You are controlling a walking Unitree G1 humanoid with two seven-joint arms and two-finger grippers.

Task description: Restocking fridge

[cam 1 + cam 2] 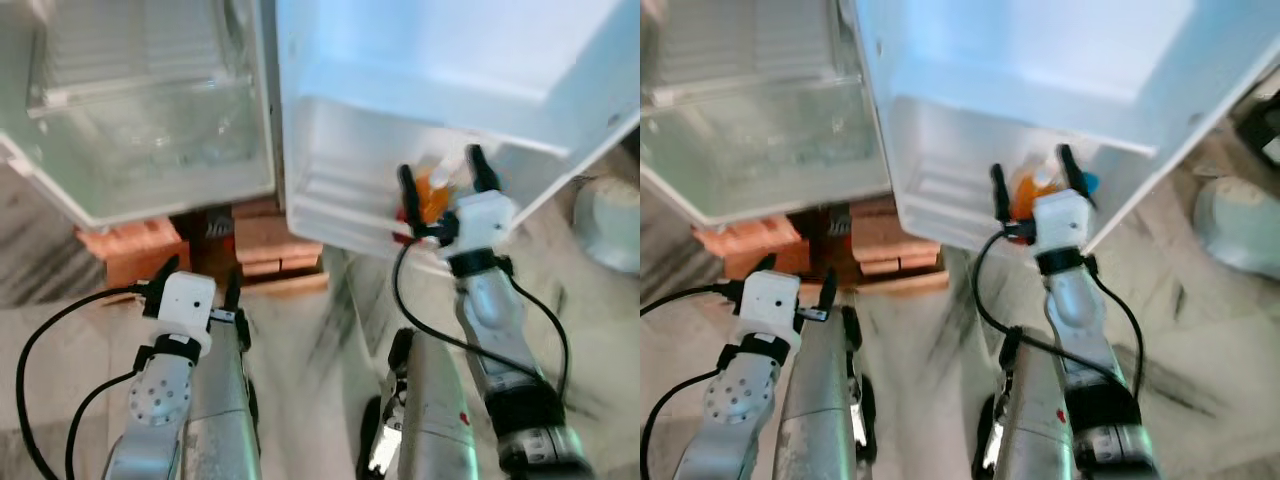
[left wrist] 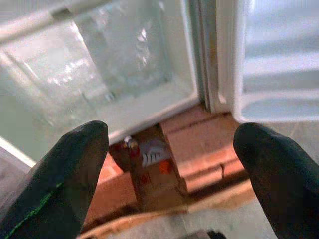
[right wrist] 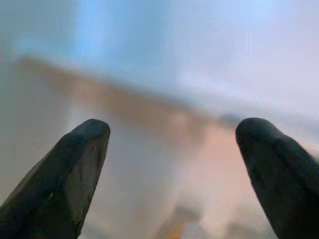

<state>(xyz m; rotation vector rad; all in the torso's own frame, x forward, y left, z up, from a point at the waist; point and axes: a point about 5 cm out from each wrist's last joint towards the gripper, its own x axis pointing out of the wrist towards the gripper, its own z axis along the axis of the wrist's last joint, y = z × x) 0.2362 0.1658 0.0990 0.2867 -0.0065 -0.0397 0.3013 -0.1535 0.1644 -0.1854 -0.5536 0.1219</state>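
An orange bottle [image 1: 434, 196] in the fridge door shelf [image 1: 335, 195] is seen between the spread fingers of the right gripper [image 1: 441, 178].

I cannot read any words, numbers or brand names here. The orange bottle [image 1: 434, 196] in the fridge door shelf [image 1: 340, 190] is too blurry for me to read a label. The small packet [image 2: 152, 152] under the fridge, by the bricks [image 2: 199, 154], has a white patch on it with dark marks, but I cannot make out any letters. The red spot [image 1: 463, 417] on my right leg is just a dot, not a sign I can read.
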